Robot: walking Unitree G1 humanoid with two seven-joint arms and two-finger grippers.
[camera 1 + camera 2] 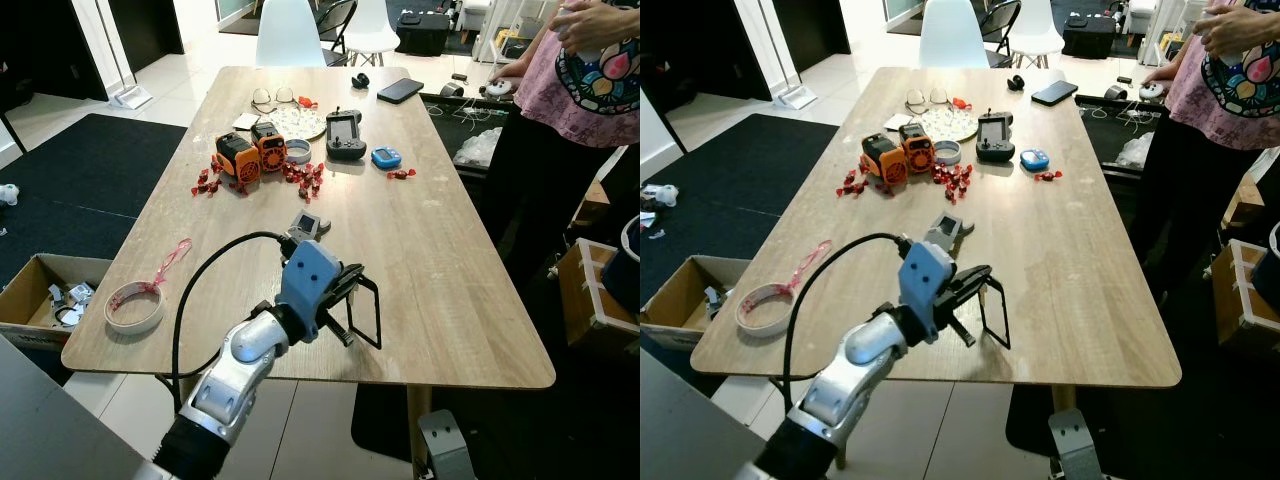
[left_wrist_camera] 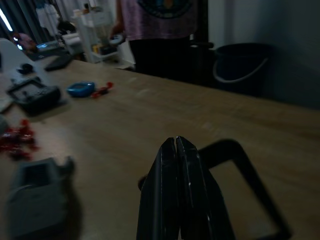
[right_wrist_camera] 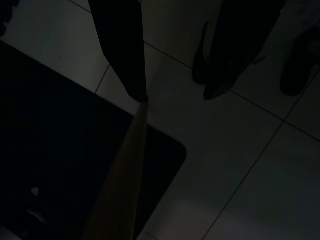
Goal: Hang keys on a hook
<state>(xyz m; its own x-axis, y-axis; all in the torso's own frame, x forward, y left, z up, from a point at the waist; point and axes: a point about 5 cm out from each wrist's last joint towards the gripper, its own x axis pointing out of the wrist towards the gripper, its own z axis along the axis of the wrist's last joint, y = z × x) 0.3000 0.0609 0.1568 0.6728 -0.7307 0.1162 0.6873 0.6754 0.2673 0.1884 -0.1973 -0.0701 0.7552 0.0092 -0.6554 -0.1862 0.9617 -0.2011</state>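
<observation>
Left wrist view: pincer [image 2: 177, 145] closed above table [image 2: 150, 115].

Head cameras above table [image 1: 450, 290]; wrist views close (right perhaps floorward).

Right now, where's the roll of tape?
In the left eye view the roll of tape lies flat near the table's front-left corner, trailing a pink ribbon, left of the left gripper.
</observation>
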